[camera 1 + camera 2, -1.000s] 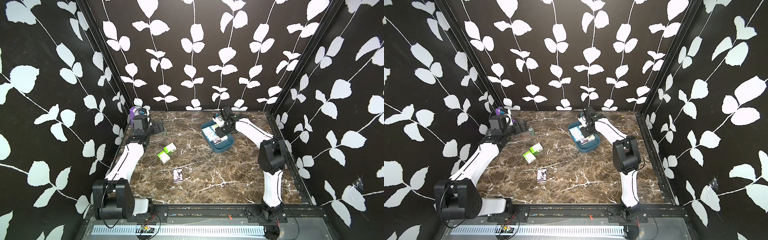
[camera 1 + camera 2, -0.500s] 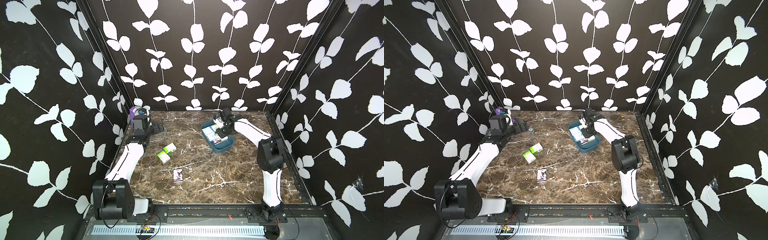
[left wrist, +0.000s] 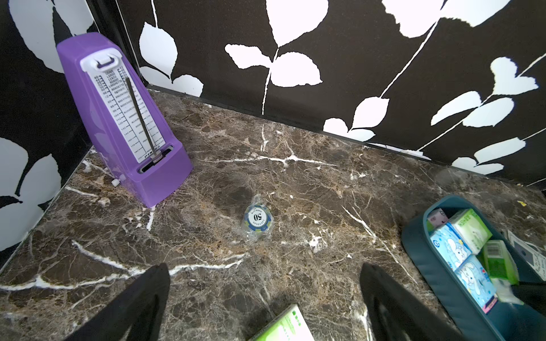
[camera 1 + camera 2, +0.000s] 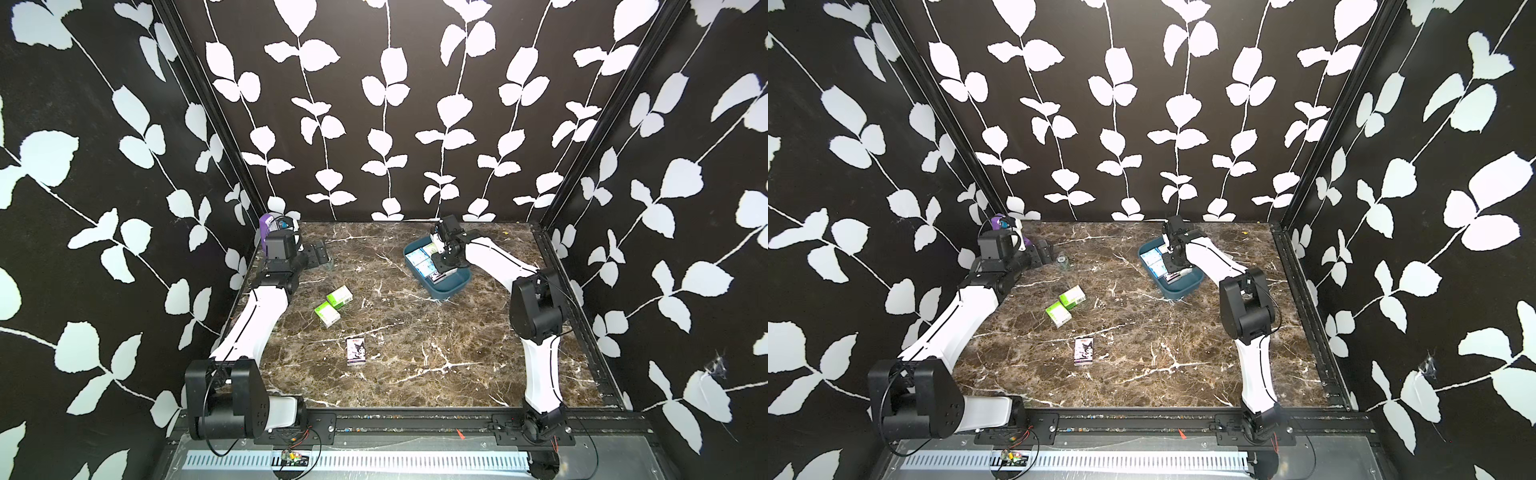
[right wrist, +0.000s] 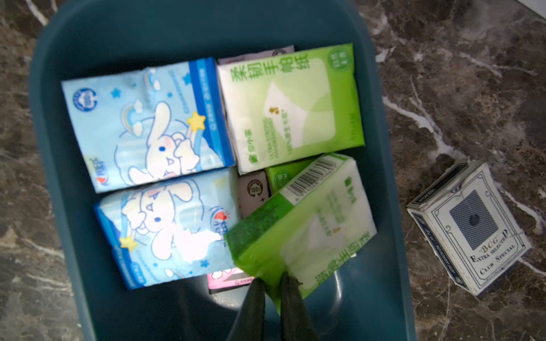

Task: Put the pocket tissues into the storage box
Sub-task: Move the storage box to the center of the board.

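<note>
We see the storage box (image 4: 451, 289) at the far right of the table (image 4: 415, 374). Its long side runs from far left to near right. In it two blue bunny packs (image 5: 147, 124) lie side by side, next to a flat green pack (image 5: 292, 106). A tilted green pack (image 5: 307, 218) leans on lower packs, slanted across the box. Its barcode end points away from the right gripper (image 5: 273, 285), which pinches its edge. Three more pocket tissues (image 4: 339, 296) lie on the table, left of the middle. The left gripper (image 3: 265, 267) is spread wide and holds nothing.

pocket tissues (image 5: 147, 124) in storage box (image 4: 449, 291) | loose packs (image 4: 338, 296) left | card deck (image 5: 469, 227) beside
</note>
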Available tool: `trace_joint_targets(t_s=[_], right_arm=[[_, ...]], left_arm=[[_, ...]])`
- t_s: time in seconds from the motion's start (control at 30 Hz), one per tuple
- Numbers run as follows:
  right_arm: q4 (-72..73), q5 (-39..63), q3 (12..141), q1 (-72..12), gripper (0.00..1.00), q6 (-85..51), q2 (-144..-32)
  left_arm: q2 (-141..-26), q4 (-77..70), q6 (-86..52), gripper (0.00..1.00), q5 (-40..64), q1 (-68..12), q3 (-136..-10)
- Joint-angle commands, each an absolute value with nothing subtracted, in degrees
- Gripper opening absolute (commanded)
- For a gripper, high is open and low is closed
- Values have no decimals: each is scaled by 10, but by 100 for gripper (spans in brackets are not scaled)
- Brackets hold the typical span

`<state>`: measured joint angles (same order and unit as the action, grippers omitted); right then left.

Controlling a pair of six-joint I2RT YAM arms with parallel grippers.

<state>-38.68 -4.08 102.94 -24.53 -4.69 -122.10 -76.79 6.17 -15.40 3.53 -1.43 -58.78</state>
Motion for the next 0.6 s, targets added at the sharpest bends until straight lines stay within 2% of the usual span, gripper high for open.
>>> trace_joint_targets(t_s=[0.0,0.57], right_arm=[[-361,-60,1046,-245,13,-85,-1238],[-387,-66,1192,-240,16,-156,-1347]], left_arm=[[-747,70,-149,99,29,-11,-596],[-747,72,-141,99,24,-11,-599]])
